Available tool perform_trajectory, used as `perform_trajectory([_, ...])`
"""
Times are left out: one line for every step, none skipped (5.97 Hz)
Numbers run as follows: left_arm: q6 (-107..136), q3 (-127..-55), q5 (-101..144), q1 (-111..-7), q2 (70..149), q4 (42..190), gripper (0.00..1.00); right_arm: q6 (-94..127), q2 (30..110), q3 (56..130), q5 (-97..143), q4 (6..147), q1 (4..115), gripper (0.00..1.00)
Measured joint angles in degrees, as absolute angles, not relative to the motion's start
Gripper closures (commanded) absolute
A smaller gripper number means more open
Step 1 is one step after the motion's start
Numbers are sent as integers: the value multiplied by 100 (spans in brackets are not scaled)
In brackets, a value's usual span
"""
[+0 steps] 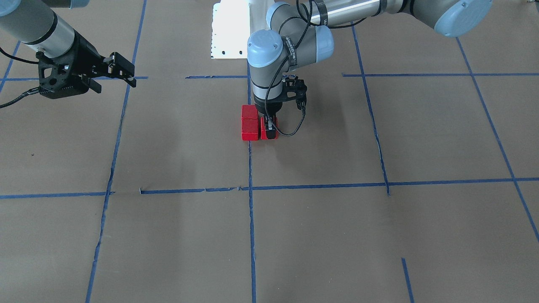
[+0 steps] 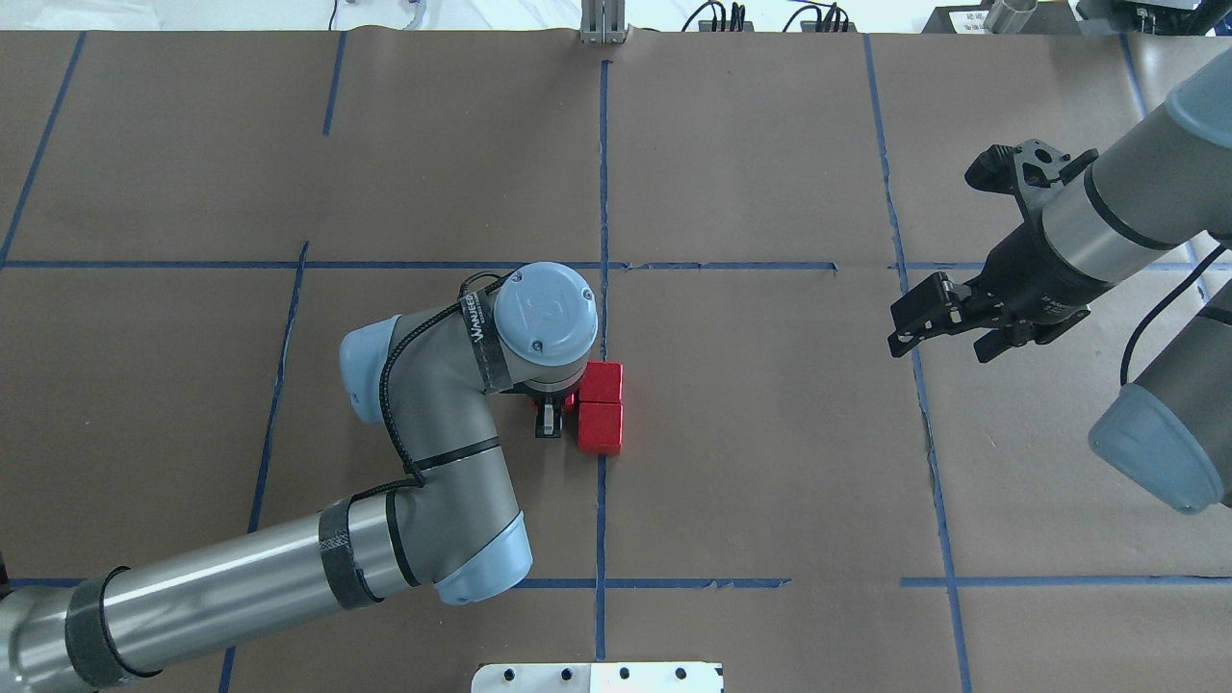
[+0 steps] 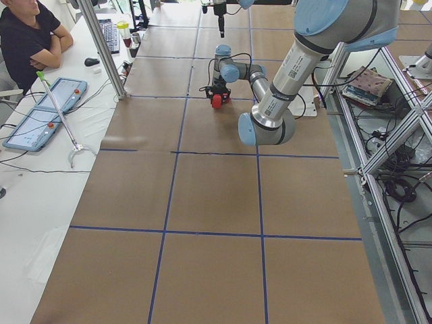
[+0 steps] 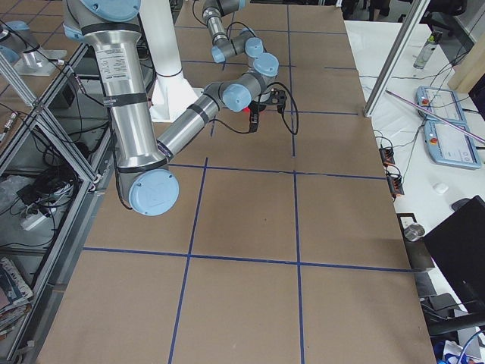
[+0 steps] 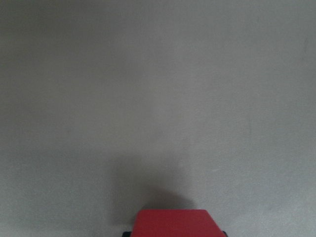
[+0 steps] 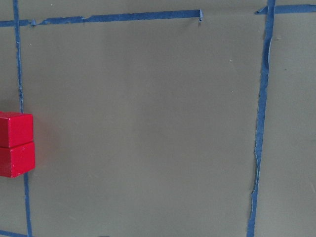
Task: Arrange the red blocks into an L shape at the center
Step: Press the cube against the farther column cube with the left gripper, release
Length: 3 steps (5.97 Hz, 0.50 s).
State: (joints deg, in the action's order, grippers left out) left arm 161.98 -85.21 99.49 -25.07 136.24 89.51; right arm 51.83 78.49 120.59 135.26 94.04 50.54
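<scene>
Two red blocks [image 1: 249, 113] [image 1: 249, 129] lie touching in a short column on the middle blue tape line [image 1: 250, 160] at the center. From overhead they show as red blocks [image 2: 602, 382] [image 2: 600, 427], and both appear at the left edge of the right wrist view [image 6: 15, 129]. My left gripper [image 1: 268, 128] points straight down, shut on the third red block [image 1: 264, 127], which sits right beside the pair and forms an L. That block fills the bottom of the left wrist view [image 5: 173, 223]. My right gripper [image 1: 116, 75] [image 2: 938, 322] hovers open and empty, far off to the side.
Brown paper with a blue tape grid [image 2: 905, 289] covers the table. A white base plate [image 1: 229, 29] sits at the robot's side. In the exterior left view a person [image 3: 27, 34] sits at a side desk with tablets [image 3: 40, 111].
</scene>
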Motion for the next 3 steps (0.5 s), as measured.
perform_trajectory([16201, -8477, 9949, -2508, 13673, 8951, 100, 5181, 7849, 12059, 13526, 9404, 5054, 0])
perform_trajectory([16205, -8443, 9949, -2507, 13709, 8954, 88, 5182, 7849, 12055, 13526, 9404, 5054, 0])
perform_trajectory([16199, -8427, 9949, -2506, 13722, 8953, 1, 5181, 7849, 12052, 13526, 9404, 5054, 0])
